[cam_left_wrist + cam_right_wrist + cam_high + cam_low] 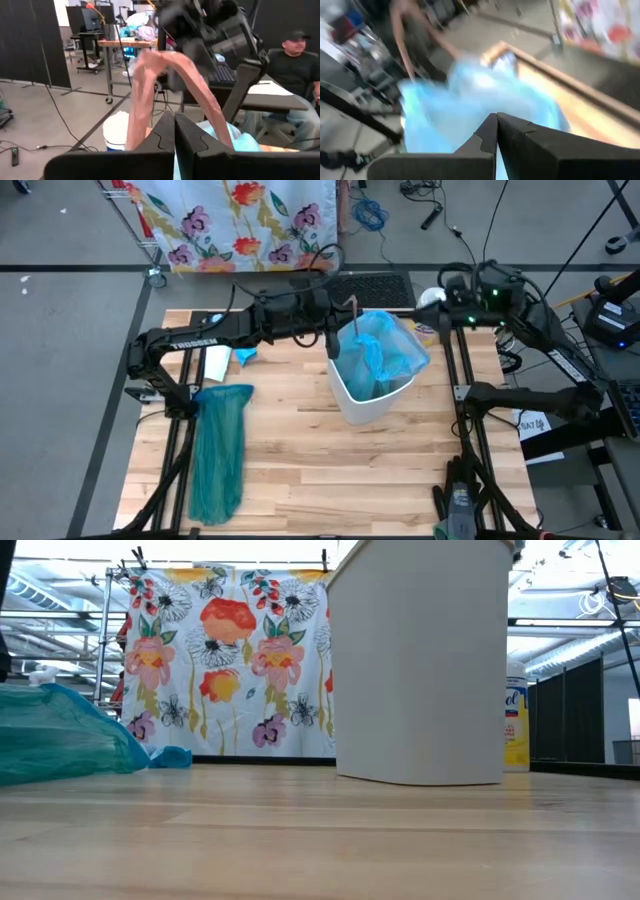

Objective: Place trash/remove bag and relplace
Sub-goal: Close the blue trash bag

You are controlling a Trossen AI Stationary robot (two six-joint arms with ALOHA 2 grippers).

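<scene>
Lab room, floral fabric backdrop behind a pale wood slat table; seated person in dark cap and shirt visible past the table in left wrist view.

Far left on table: darker teal-green plastic bag lying flat, untouched, well apart from both grippers. Small blue scrap and white paper piece loose near back left edge, so trash apparently not all binned.

Left gripper at bin's back-left rim, fingers pressed together; thin pinkish-tan strip draped just ahead, grasp on it unclear.

Centre: small white plastic bin, translucent pale sky-blue liner bag bunched up, rising out of it — removal likely underway, replacement not yet done.

Right gripper at bag's back-right edge, fingers clenched; bag directly ahead, contact unclear.
</scene>
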